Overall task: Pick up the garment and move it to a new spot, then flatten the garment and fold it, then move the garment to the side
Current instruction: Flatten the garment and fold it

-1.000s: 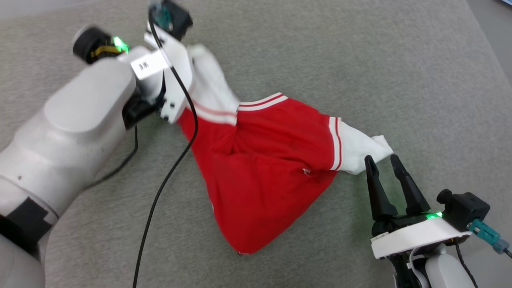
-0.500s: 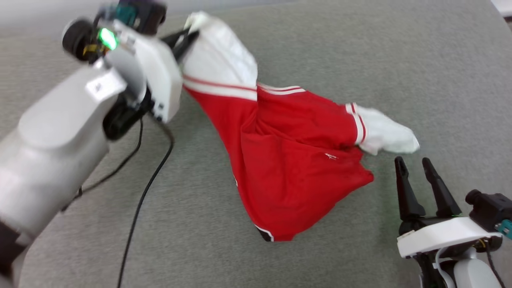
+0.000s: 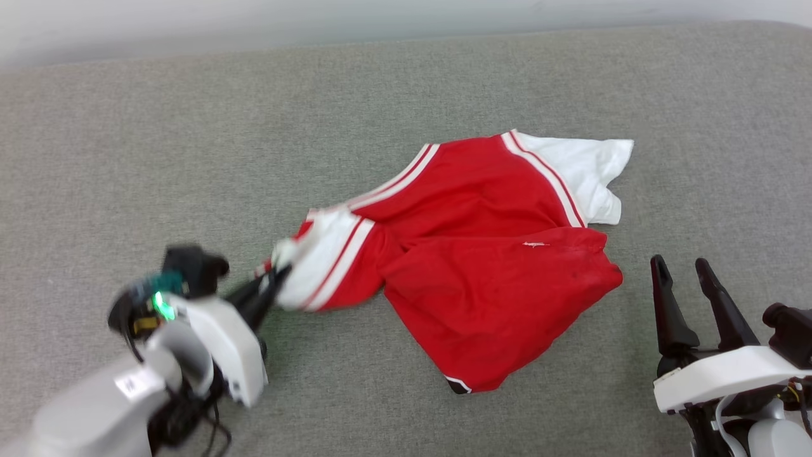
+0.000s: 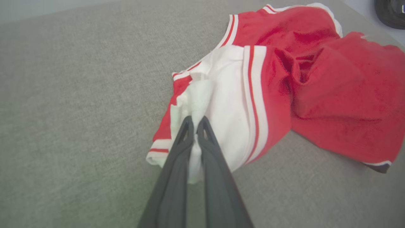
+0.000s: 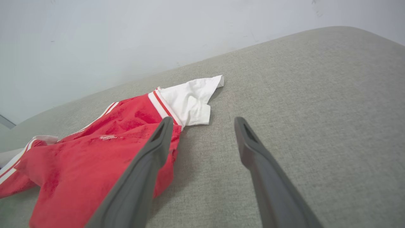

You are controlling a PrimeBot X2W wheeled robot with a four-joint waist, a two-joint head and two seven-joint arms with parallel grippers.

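One garment [image 3: 495,285], rumpled, sleeve pinched in left pincer [image 4: 196,122], blurred overhead, right pincer [image 3: 681,263] spread

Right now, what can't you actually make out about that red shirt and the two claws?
- Head view: the garment lies crumpled; its own folds hide any print.
- Head view: the left gripper is motion-blurred; the left wrist view shows it shut on the white sleeve.
- Left wrist view: a dark object is cut off by the top right corner; unidentifiable.
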